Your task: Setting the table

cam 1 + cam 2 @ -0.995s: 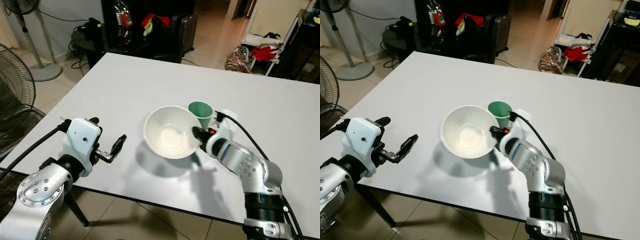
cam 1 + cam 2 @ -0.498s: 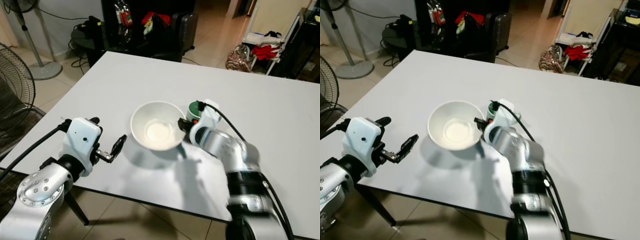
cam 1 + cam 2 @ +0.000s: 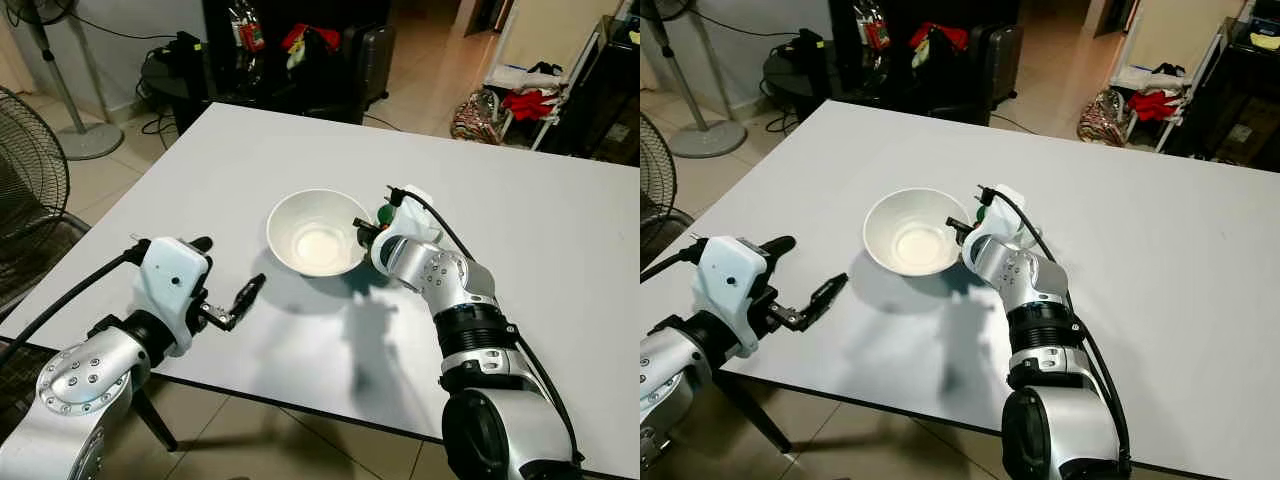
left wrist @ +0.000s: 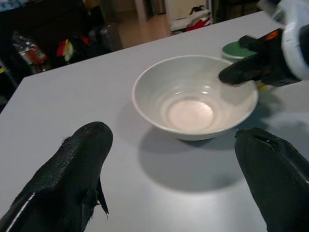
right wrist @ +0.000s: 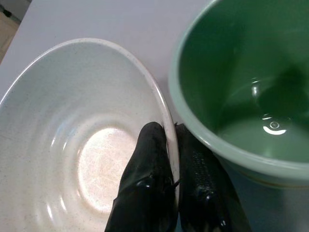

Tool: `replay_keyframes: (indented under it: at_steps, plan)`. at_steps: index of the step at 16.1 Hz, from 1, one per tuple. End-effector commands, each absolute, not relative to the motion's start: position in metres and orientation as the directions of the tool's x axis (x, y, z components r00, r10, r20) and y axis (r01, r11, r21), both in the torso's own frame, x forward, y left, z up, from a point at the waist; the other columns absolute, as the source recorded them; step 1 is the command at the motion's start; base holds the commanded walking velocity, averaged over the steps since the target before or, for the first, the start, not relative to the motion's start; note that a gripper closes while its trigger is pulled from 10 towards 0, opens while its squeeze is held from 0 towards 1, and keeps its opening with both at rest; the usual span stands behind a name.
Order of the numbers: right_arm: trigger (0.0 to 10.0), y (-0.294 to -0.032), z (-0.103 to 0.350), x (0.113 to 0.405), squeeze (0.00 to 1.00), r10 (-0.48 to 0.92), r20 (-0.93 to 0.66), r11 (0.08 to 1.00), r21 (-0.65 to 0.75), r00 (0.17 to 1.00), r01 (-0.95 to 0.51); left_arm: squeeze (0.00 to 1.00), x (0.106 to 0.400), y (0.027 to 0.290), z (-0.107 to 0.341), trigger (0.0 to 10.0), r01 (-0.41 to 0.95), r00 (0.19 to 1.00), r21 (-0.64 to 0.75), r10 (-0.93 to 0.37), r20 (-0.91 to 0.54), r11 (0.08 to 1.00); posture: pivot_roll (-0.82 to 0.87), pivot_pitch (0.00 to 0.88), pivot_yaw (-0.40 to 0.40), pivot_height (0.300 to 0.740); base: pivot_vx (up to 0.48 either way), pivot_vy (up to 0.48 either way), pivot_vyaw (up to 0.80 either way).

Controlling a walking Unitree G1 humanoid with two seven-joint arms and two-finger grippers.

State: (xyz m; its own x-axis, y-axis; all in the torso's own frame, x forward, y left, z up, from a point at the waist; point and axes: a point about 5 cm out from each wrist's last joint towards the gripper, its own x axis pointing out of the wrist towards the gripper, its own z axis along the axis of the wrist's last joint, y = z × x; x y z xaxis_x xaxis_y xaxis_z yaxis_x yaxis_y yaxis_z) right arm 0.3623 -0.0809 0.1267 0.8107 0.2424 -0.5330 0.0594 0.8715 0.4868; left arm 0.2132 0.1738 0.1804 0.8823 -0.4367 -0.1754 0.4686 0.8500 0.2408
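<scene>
Desk (image 3: 560, 250): white, rectangular, carrying the bowl and the cup near its middle.
Bowl (image 3: 316, 232): white, upright and empty, with a dark shadow on the desk just below it, toward the robot.
Cup (image 5: 251, 82): pale green, empty, upright; it stands just beside the bowl on the robot's right. From the head views it is mostly hidden behind the right wrist; whether it touches the bowl is hard to say.
Right end effector (image 5: 169, 159): pinched narrow on the bowl's rim at the side nearest the cup, one black finger inside the bowl, the other outside between bowl and cup. In the left eye view it sits at the bowl's right edge (image 3: 364, 226).
Right arm (image 3: 460, 300): silver, bent over the desk, with a black cable looping over the white wrist housing.
Left end effector (image 3: 240, 300): fingers spread wide, holding nothing, hovering above bare desk at the near left, apart from the bowl. Its wrist view looks between the two black fingers (image 4: 72, 164) toward the bowl.
Left arm (image 3: 90, 370): silver, reaching in past the desk's near edge.
Surroundings: tiled floor (image 3: 420, 80); a standing fan (image 3: 60, 60) at far left; a dark low table (image 3: 200, 75) with clutter beyond the desk; a rack with red cloth (image 3: 525, 100) at far right.
</scene>
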Motion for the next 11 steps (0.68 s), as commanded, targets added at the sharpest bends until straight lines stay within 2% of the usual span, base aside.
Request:
replay_keyframes:
  at_steps: [1,3,11]
  plan:
    - [10.0,-0.083,0.128,0.365,0.38,0.226,-0.538,0.873,0.482,0.812,0.077,0.0,0.21,0.168,0.181,10.0,0.506,0.861,0.228,-0.474,-0.183,0.832,0.03,0.0,-0.048,0.74,0.0,0.0,0.0]
    - [10.0,-0.082,0.128,0.365,1.0,0.224,-0.545,0.873,0.48,0.808,0.081,0.0,0.208,0.167,0.18,10.0,0.516,0.855,0.213,-0.484,-0.186,0.83,0.02,0.0,-0.046,0.74,0.0,0.0,0.0]
    - [10.0,-0.08,0.142,0.364,1.0,0.257,-0.513,0.861,0.507,0.819,0.048,0.0,0.209,0.17,0.179,10.0,0.524,0.85,0.215,-0.488,-0.2,0.824,0.01,0.0,-0.045,0.74,0.0,0.0,0.0]
